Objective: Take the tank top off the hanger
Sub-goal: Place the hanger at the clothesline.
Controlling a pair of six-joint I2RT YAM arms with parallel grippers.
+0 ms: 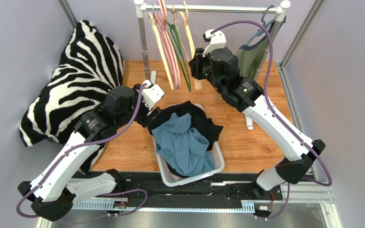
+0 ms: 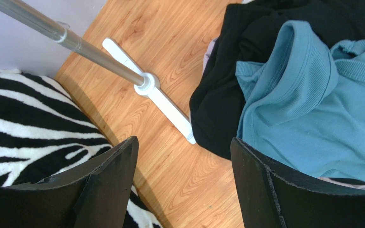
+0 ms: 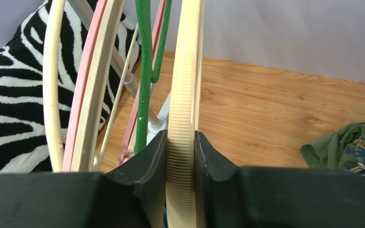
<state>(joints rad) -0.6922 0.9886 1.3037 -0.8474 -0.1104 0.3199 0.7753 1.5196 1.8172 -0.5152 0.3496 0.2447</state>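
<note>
A blue ribbed tank top (image 1: pixel 184 142) (image 2: pixel 313 95) lies crumpled on top of the white laundry basket (image 1: pixel 217 164), off any hanger. A bare cream hanger (image 1: pixel 190 45) (image 3: pixel 187 71) hangs from the rail (image 1: pixel 208 8). My right gripper (image 1: pixel 195 71) (image 3: pixel 182 137) is shut on the ribbed lower arm of that hanger. My left gripper (image 1: pixel 148 116) (image 2: pixel 184 142) is open with nothing between its fingers, high over the wood floor just left of the basket.
Black clothes (image 1: pixel 203 118) fill the basket under the blue top. Several bare hangers (image 1: pixel 167 47), pink, cream and green, hang left of the held one. An olive garment (image 1: pixel 251 54) (image 3: pixel 346 147) hangs at the rail's right end. A zebra cushion (image 1: pixel 75 80) lies at left; the rack's white foot (image 2: pixel 160 97) is below the left gripper.
</note>
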